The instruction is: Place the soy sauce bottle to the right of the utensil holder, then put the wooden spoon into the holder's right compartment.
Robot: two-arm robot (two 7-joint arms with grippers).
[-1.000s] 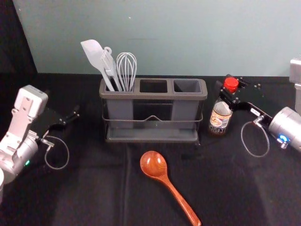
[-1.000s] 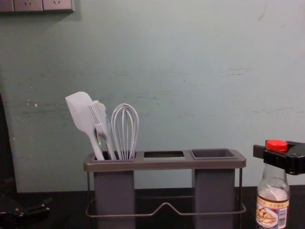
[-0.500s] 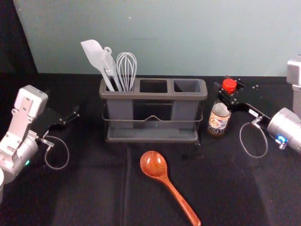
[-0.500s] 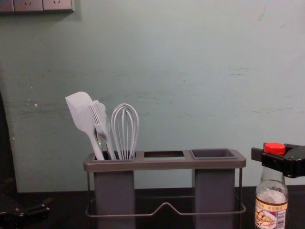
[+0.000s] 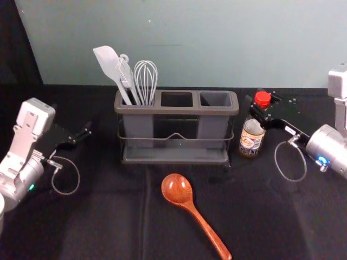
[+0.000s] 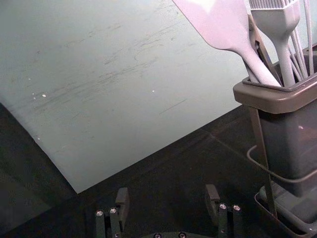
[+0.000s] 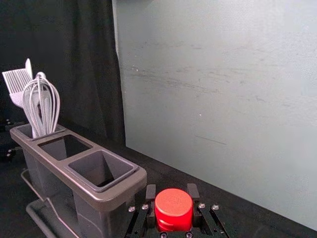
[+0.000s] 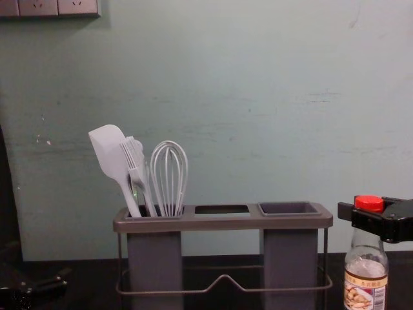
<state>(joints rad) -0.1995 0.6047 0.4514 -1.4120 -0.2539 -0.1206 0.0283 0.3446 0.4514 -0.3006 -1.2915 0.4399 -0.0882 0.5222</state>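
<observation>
The slim clear glass soy sauce bottle [image 5: 251,140], with its dark contents, printed label and round red cap [image 5: 263,98], is gripped by the right gripper [image 5: 257,100]. The gripper's black fingers are closed on it from two sides, at the neck and the cap's lower part. The bottle is held upright, its body below the gripper; whether its base touches the black cloth-covered table [image 5: 116,211] cannot be told.

To the left of the right gripper stands the dark grey, three-compartment plastic utensil holder [image 5: 176,110] with a brownish rim and a thin wire rail. Its right compartment [image 5: 216,99] is the one nearest the gripper, and a narrow gap is left between holder and bottle. In the compartment farthest from that gripper, a pale flat-bladed spatula [image 5: 107,60], a pale pronged utensil [image 5: 125,73] and a pale whisk [image 5: 146,78] are held upright or leaning.

The glossy reddish-brown wooden spoon [image 5: 178,188] is laid on the table, left of the right gripper and nearer the robot, its round bowl turned toward the holder.

The left gripper [image 5: 75,122] is parked left of the holder, its jaws spread apart with nothing between them.
</observation>
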